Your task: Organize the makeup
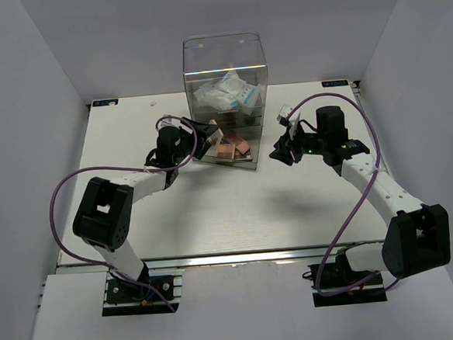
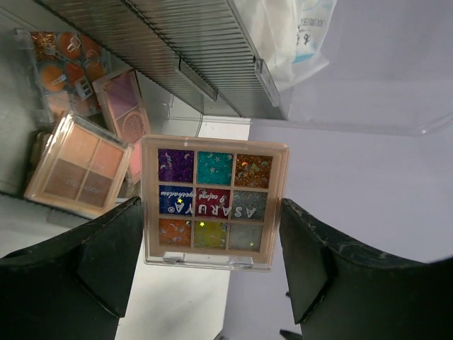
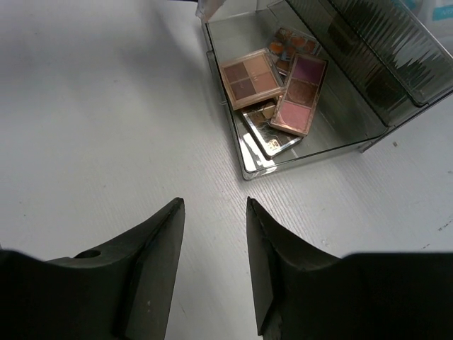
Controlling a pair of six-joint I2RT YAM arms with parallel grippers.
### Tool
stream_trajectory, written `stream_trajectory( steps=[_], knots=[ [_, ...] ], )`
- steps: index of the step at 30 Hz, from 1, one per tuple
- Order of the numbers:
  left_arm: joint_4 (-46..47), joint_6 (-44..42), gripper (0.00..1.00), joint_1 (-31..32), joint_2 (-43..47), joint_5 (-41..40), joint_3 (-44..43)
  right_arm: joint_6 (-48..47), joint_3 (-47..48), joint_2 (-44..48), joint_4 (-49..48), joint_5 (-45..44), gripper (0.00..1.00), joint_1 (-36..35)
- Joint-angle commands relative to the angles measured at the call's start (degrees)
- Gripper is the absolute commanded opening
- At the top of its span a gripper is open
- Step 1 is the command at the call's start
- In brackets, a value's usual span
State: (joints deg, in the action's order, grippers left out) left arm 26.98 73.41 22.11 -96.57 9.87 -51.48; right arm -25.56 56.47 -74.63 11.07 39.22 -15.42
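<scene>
glittery pans under glossy clear plastic on the multicolour palette (image 2: 214,202), ribbed transparent drawer box (image 1: 224,61), matt white table (image 3: 92,106)

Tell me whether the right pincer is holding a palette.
No: the right pincer has its fingers apart, with only bare table showing between them.

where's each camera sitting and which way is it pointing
Top external: above and behind the bases, looking down at the table and acrylic box; both arms show whole.
Left wrist: on the left arm, facing the box's open drawer; the left gripper holds a multicolour palette.
Right wrist: on the right arm, looking down across the table into the drawer; the right gripper is open and empty.
Shared: both wrist views show the brown palette and pink palette in that drawer.
</scene>
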Motion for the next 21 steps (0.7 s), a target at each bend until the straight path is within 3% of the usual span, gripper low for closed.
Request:
stream_trajectory(
  steps=[1, 3, 6, 11, 13, 16, 18, 21],
  knots=[
    [3.43, 4.20, 0.08, 1.18, -1.94, -1.96, -4.05, 2.18, 1.98, 0.19, -3.42, 0.86, 0.46, 0.21],
    [2.47, 4.20, 0.09, 1.80, -4.22, -2.13, -5.99, 2.44, 2.16, 0.01, -3.51, 0.85, 0.46, 0.21],
    [0.18, 4.03, 0.19, 2.59, -6.34, -2.66, -8.98, 2.80, 2.33, -0.16, -3.60, 0.59, 0.45, 0.30],
    [-3.34, 3.50, 0.52, 3.38, -6.70, -3.80, -10.30, 2.80, 2.42, -0.43, -3.77, 0.33, 0.47, 0.21],
    [-3.86, 3.32, 0.56, 3.29, -6.61, -3.72, -10.04, 2.80, 2.42, -0.52, -3.77, 0.33, 0.48, 0.21],
    [-5.35, 3.06, 0.74, 3.38, -6.26, -4.33, -10.13, 3.06, 2.77, -0.95, -3.60, 0.42, 0.49, 0.21],
    [-5.36, 2.88, 0.78, 3.29, -6.26, -4.42, -10.04, 3.15, 3.03, -1.13, -3.60, 0.77, 0.49, 0.21],
    [-5.62, 2.80, 0.98, 3.29, -6.08, -4.59, -9.95, 3.06, 3.56, -1.57, -3.25, 0.94, 0.49, 0.21]
  ],
)
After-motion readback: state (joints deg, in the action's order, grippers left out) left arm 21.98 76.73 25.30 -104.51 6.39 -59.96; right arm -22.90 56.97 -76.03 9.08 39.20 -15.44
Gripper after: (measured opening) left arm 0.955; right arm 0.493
